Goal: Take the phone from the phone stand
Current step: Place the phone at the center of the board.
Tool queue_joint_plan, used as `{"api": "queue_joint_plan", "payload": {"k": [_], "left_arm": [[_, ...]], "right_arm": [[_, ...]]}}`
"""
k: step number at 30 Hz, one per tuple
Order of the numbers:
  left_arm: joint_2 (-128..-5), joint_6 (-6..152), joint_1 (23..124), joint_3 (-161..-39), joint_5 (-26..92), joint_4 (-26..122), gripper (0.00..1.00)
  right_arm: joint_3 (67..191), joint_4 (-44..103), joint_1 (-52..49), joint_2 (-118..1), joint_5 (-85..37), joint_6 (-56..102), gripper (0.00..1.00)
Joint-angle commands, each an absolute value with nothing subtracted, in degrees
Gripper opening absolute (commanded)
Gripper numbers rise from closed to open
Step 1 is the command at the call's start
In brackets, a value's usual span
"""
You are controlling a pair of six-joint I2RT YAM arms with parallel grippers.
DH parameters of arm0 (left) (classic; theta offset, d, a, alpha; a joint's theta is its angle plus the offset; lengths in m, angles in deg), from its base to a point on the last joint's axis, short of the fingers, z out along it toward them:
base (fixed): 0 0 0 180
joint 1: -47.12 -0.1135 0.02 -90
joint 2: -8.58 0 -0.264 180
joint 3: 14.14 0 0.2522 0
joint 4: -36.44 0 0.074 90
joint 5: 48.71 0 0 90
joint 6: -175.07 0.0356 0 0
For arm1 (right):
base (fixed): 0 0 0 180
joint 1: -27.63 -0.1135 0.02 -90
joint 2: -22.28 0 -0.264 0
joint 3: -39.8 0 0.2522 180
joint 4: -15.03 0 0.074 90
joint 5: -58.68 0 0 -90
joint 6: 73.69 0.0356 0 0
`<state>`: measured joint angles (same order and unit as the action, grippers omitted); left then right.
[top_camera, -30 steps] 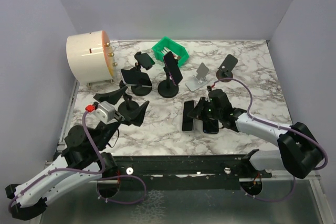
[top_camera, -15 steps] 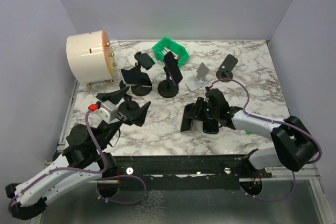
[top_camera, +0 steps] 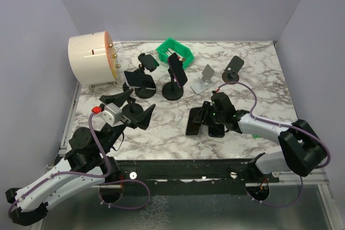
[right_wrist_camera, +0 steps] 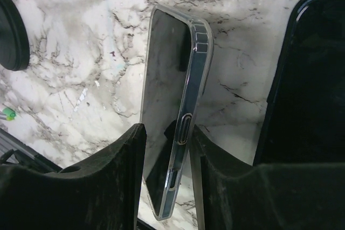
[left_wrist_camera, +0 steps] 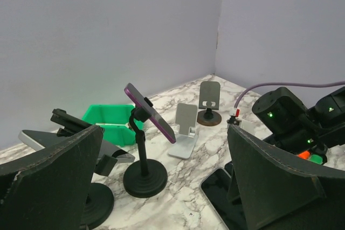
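Observation:
A purple-edged phone (top_camera: 178,69) sits tilted on a black round-based stand (top_camera: 173,92) at mid table; it also shows in the left wrist view (left_wrist_camera: 150,112). My left gripper (top_camera: 131,109) is open wide and empty, near and left of that stand. My right gripper (top_camera: 204,114) is low over the table. In the right wrist view its jaws (right_wrist_camera: 167,176) stand apart around a clear-cased phone (right_wrist_camera: 175,106). That phone is tipped up on its long edge and leans on the right finger (right_wrist_camera: 226,187). A dark phone (right_wrist_camera: 307,79) lies flat beside it.
Two more black stands carry devices at the left (top_camera: 139,78) and behind it (top_camera: 146,60). A silver stand (top_camera: 204,79) and a dark stand (top_camera: 233,65) are bare. A green bin (top_camera: 175,52) and a white cylinder (top_camera: 91,60) stand at the back.
My right gripper came down slightly. The clear-cased phone went from tipped up to nearer flat between the fingers. The left arm barely moved.

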<state>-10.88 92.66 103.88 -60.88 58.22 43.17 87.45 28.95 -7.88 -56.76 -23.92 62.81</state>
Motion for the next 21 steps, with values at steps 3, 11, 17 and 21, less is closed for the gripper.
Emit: {"api": "queue_joint_plan", "payload": {"k": [3,11,17,21], "left_arm": [[-11.35,93.12,103.90,-60.51,56.59,44.37,0.99],[-11.52,93.15,103.90,-60.56,56.80,44.45,0.99],[-11.99,93.13,103.90,-60.69,57.55,44.58,0.99],[-11.99,93.09,103.90,-60.69,57.53,44.53,0.99]], "right_arm": [[86.28,32.28,-7.62,-54.55,-27.54,61.37,0.43],[85.46,32.90,-7.60,-54.45,-28.13,61.05,0.43],[84.31,33.89,-7.61,-52.35,-28.42,60.87,0.43],[84.04,35.41,-7.54,-50.49,-28.42,60.71,0.43]]}}
